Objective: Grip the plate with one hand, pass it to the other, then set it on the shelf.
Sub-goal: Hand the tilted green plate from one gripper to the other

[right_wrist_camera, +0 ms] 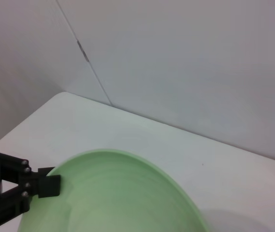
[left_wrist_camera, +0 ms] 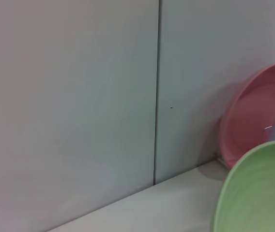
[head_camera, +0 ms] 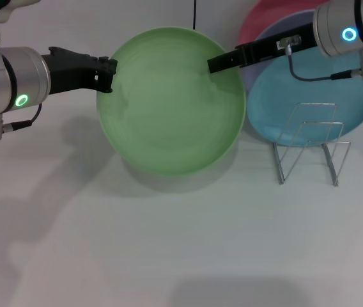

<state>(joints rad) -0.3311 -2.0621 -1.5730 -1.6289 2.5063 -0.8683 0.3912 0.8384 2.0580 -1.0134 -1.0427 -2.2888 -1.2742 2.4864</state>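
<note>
Gripping the plate [head_camera: 172, 109] from one side, the left gripper holds it off the table, so this looks like the middle of the hand-over. The left gripper [head_camera: 108, 69] has its black fingers [right_wrist_camera: 43, 185] pinched on the plate's upper left rim. The right gripper [head_camera: 215, 62] meets the upper right rim, and it appears to be still closing there (though its fingertips are partly hidden behind the rim, so I cannot be sure).

The green plate hangs tilted above the white table [head_camera: 169, 256], just left of the wire shelf [head_camera: 310, 144]. A blue plate [head_camera: 316, 96] leans behind the rack, with a pink plate [left_wrist_camera: 253, 116] further back.

Next, I judge, one gripper must let go only once the other holds firmly. The free-standing plate then needs turning upright and lowering between the shelf's wire loops without knocking the blue one.
</note>
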